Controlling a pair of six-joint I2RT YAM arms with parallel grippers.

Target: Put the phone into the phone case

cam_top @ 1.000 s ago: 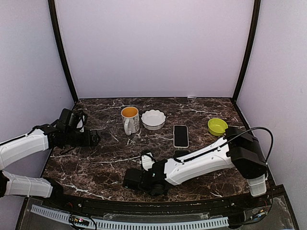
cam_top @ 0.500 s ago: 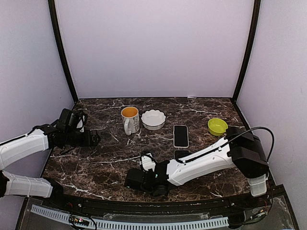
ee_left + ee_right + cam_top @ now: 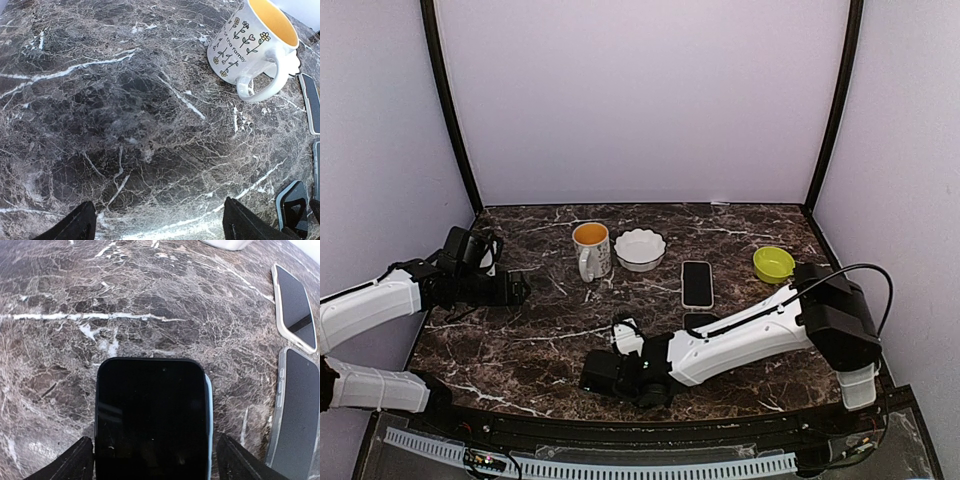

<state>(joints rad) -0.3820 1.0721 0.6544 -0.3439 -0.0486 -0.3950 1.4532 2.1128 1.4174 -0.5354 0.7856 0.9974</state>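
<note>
A black phone (image 3: 150, 420) with a light blue edge lies flat on the marble table, screen up. My right gripper (image 3: 155, 467) is open and straddles its near end. The left finger touches the phone's side and a thin gap shows at the right finger. In the top view this gripper (image 3: 600, 372) is low over the table's near centre and hides the phone. A grey translucent phone case (image 3: 295, 405) lies to the right; it also shows in the top view (image 3: 698, 320). My left gripper (image 3: 160, 230) is open and empty, at the table's left (image 3: 508, 290).
A second phone in a cream case (image 3: 697, 284) lies beyond the grey case. A flowered mug (image 3: 591, 248) with a yellow inside and a white scalloped bowl (image 3: 640, 249) stand at the back centre. A small green bowl (image 3: 773, 264) sits at the right.
My right gripper has opened wider over the phone. The left arm has not moved.
</note>
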